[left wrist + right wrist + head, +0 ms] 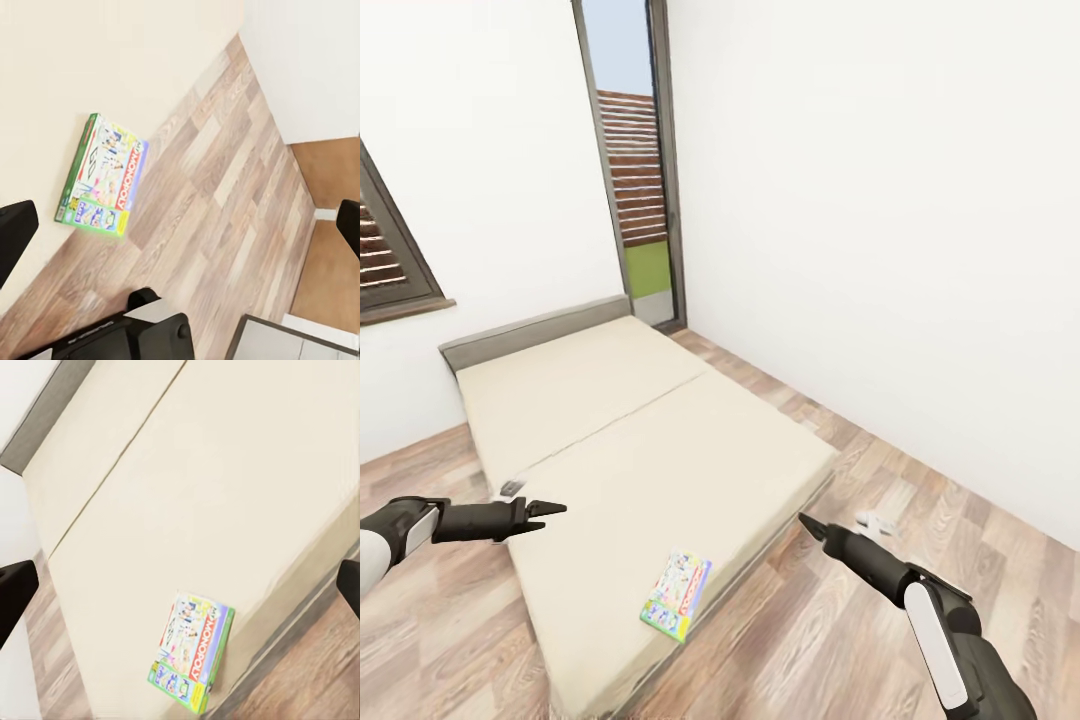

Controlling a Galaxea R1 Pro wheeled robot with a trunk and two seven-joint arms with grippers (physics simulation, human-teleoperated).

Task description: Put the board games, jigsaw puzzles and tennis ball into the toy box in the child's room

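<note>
We are looking down over a low bed (pixel 650 430) with a cream mattress, standing in the corner of a white-walled room on a wood-plank floor (pixel 920 500). One board game (pixel 677 594), a Monopoly box with a green and purple cover, is lying flat on the mattress close to the near corner of the bed, just inside the edge that faces the floor. It is resting apart from both grippers, and nothing is touching it.

Our left gripper (pixel 550 510) is hovering over the left edge of the bed, pointing toward the mattress. In the head view its fingers are looking apart at the tip, and in the left wrist view the two dark fingers (pixel 16 234) are sitting at opposite sides of the frame, so we are reporting the jaws as apart and holding nothing. That view is showing the board game (pixel 103 176) on the mattress beside the floor planks.

Our right gripper (pixel 808 526) is hanging over the floor just off the bed's right edge. The right wrist view is likewise showing its fingers (pixel 16 592) spread wide and empty, with the board game (pixel 193 651) lying between them and farther off on the mattress.

A tall narrow window (pixel 630 160) is standing behind the head of the bed.
</note>
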